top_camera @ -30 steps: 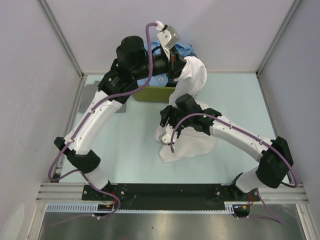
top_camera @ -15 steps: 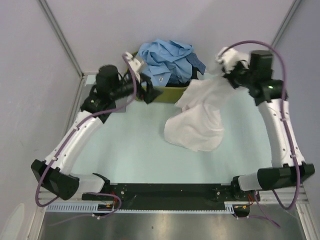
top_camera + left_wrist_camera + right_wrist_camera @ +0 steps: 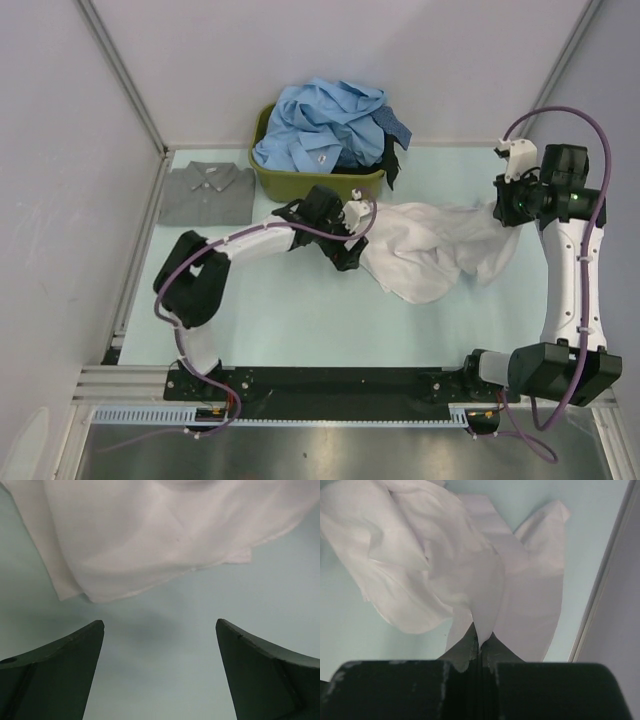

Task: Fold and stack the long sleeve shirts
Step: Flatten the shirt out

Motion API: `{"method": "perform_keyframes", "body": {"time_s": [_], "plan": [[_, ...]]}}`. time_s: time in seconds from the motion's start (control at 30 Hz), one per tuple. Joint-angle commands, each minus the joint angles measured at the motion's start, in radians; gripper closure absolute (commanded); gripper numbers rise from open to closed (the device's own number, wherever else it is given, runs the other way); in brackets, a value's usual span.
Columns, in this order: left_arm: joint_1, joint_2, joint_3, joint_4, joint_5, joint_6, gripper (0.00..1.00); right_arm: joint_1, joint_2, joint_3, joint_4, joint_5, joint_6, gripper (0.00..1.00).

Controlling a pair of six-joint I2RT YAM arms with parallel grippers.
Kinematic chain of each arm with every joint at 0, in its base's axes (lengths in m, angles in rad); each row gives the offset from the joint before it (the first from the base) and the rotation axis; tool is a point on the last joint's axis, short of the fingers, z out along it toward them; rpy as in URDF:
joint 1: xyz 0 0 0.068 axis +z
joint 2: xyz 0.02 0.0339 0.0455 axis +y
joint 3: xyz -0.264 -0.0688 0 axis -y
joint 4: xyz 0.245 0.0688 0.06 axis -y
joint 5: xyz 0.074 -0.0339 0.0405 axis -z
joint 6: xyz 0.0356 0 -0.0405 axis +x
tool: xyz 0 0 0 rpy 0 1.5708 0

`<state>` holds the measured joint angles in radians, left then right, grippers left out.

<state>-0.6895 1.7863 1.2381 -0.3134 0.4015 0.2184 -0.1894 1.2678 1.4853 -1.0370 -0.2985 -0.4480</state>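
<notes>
Since half a second ago your left arm has swung in from beside the tub (image 3: 300, 186) to the middle of the tabletop (image 3: 290, 310). The left hand (image 3: 356, 238) now sits low with its fingers spread wide and nothing between them, just short of the left edge of the white shirt (image 3: 440, 255). Your right hand (image 3: 505, 207) has carried out to the far right and is clamped tight on a fold of that shirt. The cloth that hung bunched by the tub now lies drawn out across the tabletop between the two hands, rumpled. With the left arm moved off, a grey shirt (image 3: 205, 193) shows, folded flat at the far left. The olive tub at the back holds a heap of blue shirts (image 3: 320, 125) piled above its rim, with a dark shirt (image 3: 393, 165) hanging over its right side. The tabletop is pale green, closed in by plain grey walls (image 3: 60, 150) on three sides.
</notes>
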Motion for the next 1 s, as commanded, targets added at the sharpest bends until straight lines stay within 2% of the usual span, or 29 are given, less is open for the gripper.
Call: {"method": "perform_keyframes", "body": {"time_s": [0.0,0.1,0.2,0.3,0.33,0.4,0.43,0.5,0.53,0.67,0.7,0.77,0.8,0.87,0.9,0.93,0.97], "plan": [[0.007,0.1,0.188,0.079,-0.064,-0.005,0.01,-0.041,-0.002,0.026,-0.058,0.021,-0.061,1.0],[0.007,0.197,0.311,0.063,-0.118,-0.005,0.01,-0.061,0.008,0.044,-0.084,0.029,-0.101,1.0],[0.007,0.316,0.468,-0.022,-0.093,0.001,0.01,-0.094,0.015,0.076,-0.089,0.01,-0.106,1.0],[0.005,0.381,0.562,-0.133,0.025,0.007,0.13,-0.119,0.025,0.133,-0.087,-0.053,-0.109,1.0],[0.007,0.393,0.567,-0.183,0.063,0.022,0.27,-0.122,0.028,0.159,-0.093,-0.073,-0.113,1.0],[0.008,0.375,0.525,-0.213,0.161,0.042,0.44,-0.125,0.036,0.176,-0.116,-0.093,-0.139,1.0],[0.008,0.345,0.5,-0.22,0.189,0.056,0.61,-0.125,0.036,0.179,-0.129,-0.097,-0.158,1.0],[0.021,0.306,0.44,-0.223,0.23,0.065,0.81,-0.128,0.03,0.168,-0.17,-0.103,-0.213,1.0],[0.03,0.292,0.429,-0.233,0.241,0.071,1.0,-0.131,0.027,0.159,-0.184,-0.106,-0.239,1.0],[0.134,0.152,0.442,-0.259,0.227,0.055,1.0,-0.15,-0.005,0.096,-0.231,-0.122,-0.345,1.0],[0.193,0.121,0.492,-0.285,0.223,0.047,1.0,-0.147,-0.008,0.101,-0.276,-0.17,-0.365,1.0],[0.237,0.052,0.572,-0.343,0.215,0.073,1.0,-0.122,-0.018,0.104,-0.313,-0.208,-0.405,1.0],[0.252,0.03,0.662,-0.428,0.206,0.14,1.0,-0.075,-0.027,0.093,-0.333,-0.215,-0.412,1.0],[0.24,-0.048,0.721,-0.545,0.198,0.237,1.0,0.012,-0.065,0.054,-0.383,-0.196,-0.487,1.0],[0.231,-0.077,0.712,-0.584,0.218,0.268,1.0,0.04,-0.1,-0.023,-0.402,-0.174,-0.559,1.0],[0.217,-0.109,0.69,-0.625,0.23,0.304,1.0,0.071,-0.123,-0.07,-0.422,-0.148,-0.593,1.0],[0.178,-0.178,0.598,-0.698,0.232,0.37,1.0,0.094,-0.145,-0.121,-0.452,-0.086,-0.628,1.0]]}}
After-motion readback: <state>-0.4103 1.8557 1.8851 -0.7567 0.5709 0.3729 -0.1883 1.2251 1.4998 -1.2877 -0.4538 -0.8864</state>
